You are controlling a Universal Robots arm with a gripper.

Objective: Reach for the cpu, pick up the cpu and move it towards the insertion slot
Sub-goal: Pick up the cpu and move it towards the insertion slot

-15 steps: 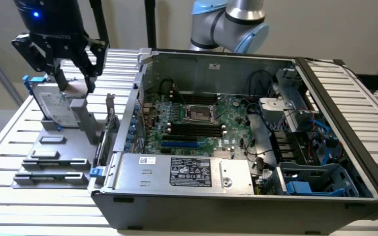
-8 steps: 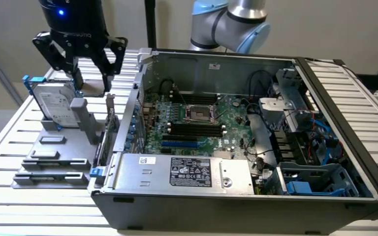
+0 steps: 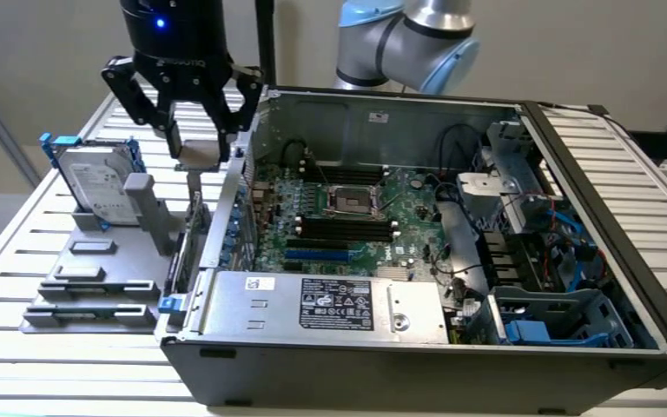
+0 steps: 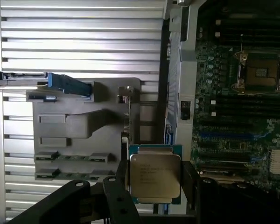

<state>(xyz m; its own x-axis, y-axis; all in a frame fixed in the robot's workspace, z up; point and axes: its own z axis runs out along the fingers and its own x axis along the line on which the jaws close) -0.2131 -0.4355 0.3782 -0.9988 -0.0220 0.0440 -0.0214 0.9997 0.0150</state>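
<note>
My gripper (image 3: 201, 143) hangs above the grey holder fixture (image 3: 136, 217), just outside the open computer case on the exterior view's left. It is shut on the cpu (image 3: 198, 155), a small flat square chip with a silver top, held clear of the fixture. In the wrist view the cpu (image 4: 155, 175) sits between the two dark fingers (image 4: 122, 184) of the gripper (image 4: 155, 183). The insertion slot (image 3: 354, 200), a silver-framed square socket with a dark centre, lies on the green motherboard inside the case, toward the exterior view's right of the gripper; it is also seen as the socket (image 4: 261, 70) in the wrist view.
A silver hard drive (image 3: 96, 187) with blue brackets stands upright in the fixture. The case's side wall (image 3: 241, 174) rises between the gripper and the motherboard. A power supply (image 3: 322, 304), black memory slots (image 3: 333, 230) and cables (image 3: 472, 243) fill the case. The slatted table (image 3: 32, 226) carries everything.
</note>
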